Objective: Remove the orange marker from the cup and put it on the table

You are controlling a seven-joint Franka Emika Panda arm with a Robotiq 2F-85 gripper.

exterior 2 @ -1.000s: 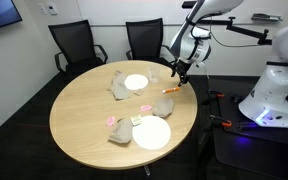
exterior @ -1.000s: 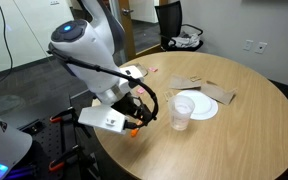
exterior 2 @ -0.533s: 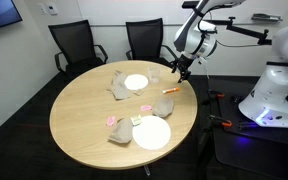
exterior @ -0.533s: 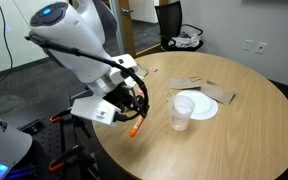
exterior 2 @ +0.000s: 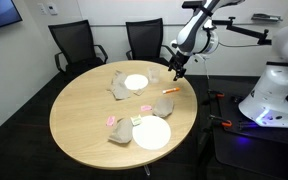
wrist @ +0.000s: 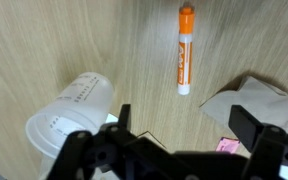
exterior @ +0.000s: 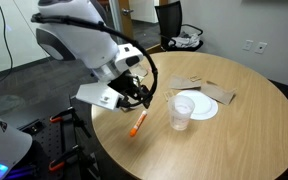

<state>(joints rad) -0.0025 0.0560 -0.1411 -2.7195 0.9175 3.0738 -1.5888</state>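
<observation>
The orange marker point(exterior: 137, 123) lies flat on the round tan wood-grain table point(exterior: 234, 135), near its edge; it also shows in the other exterior view point(exterior 2: 169, 90) and in the wrist view point(wrist: 185, 48), with its pale end toward the bottom of the frame. The clear cup point(exterior: 181, 112) stands upright beside a white plate and shows in the wrist view point(wrist: 72, 110). My gripper point(exterior: 144, 93) hangs above the marker, open and empty; its fingers point(wrist: 184, 140) frame bare table.
White paper plates point(exterior: 202, 105) point(exterior 2: 151, 132) point(exterior 2: 136, 81), brown napkins point(exterior: 209, 88) point(exterior 2: 164, 106) and pink scraps point(exterior 2: 111, 120) lie on the table. Black chairs point(exterior 2: 76, 45) stand behind it. The robot base point(exterior 2: 274, 95) stands beside the table.
My gripper has let go of the marker, which now lies on the table, and the arm has risen and pulled away from it.
</observation>
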